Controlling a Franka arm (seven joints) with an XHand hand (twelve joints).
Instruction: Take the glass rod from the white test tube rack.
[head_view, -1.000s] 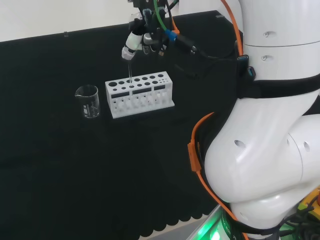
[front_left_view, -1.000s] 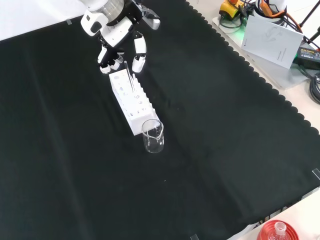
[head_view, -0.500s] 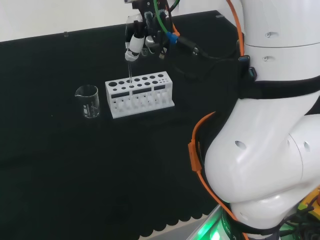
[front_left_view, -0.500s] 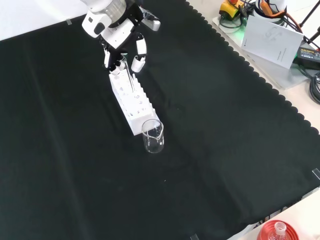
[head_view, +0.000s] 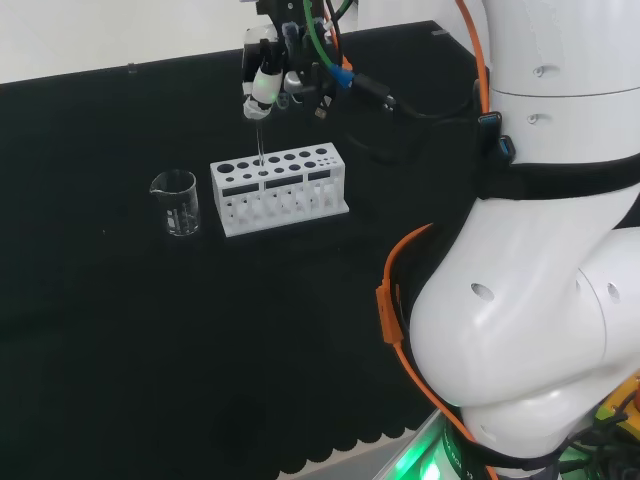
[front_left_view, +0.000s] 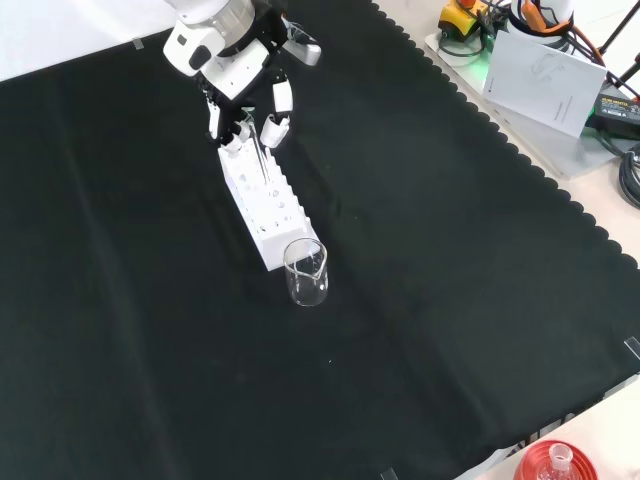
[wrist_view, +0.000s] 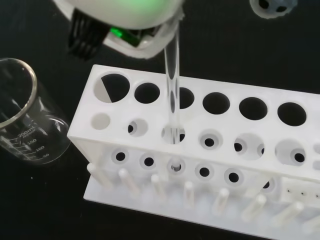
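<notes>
Right, head view, left to right: small clear glass beaker (head_view: 176, 203) stands on the black cloth (head_view: 150, 330) just beside the white plastic test tube rack (head_view: 279, 188). Thin clear glass rod (head_view: 259, 140) stands upright with its lower end in one of the rack's front-row holes; wrist view shows the tip down inside the hole. Black and white robot hand (head_view: 264, 82) sits directly above the rack, fingers closing around the rod's top end.
</notes>
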